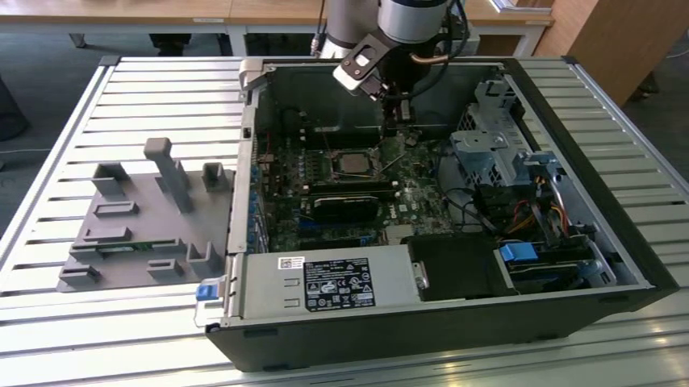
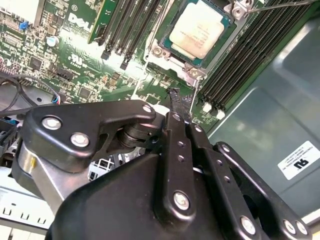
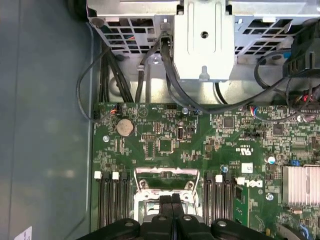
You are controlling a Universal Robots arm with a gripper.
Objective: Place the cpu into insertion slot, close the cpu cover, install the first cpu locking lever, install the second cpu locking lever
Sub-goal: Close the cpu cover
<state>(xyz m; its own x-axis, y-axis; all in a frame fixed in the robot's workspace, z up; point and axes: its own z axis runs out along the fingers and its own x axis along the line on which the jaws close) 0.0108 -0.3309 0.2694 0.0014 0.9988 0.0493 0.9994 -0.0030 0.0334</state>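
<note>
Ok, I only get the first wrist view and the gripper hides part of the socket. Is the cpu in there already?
Observer: Yes. In the second wrist view the cpu lies flat in the insertion slot, silvery top facing up.
Operator: Is anything pressing on it?
Observer: No. In that view the gripper ends off to the side of the cpu, not on top of it.
Operator: What's outside the computer?
Observer: In the exterior view a grey holder tray sits on the slatted table, at the exterior view's left of the case.
</note>
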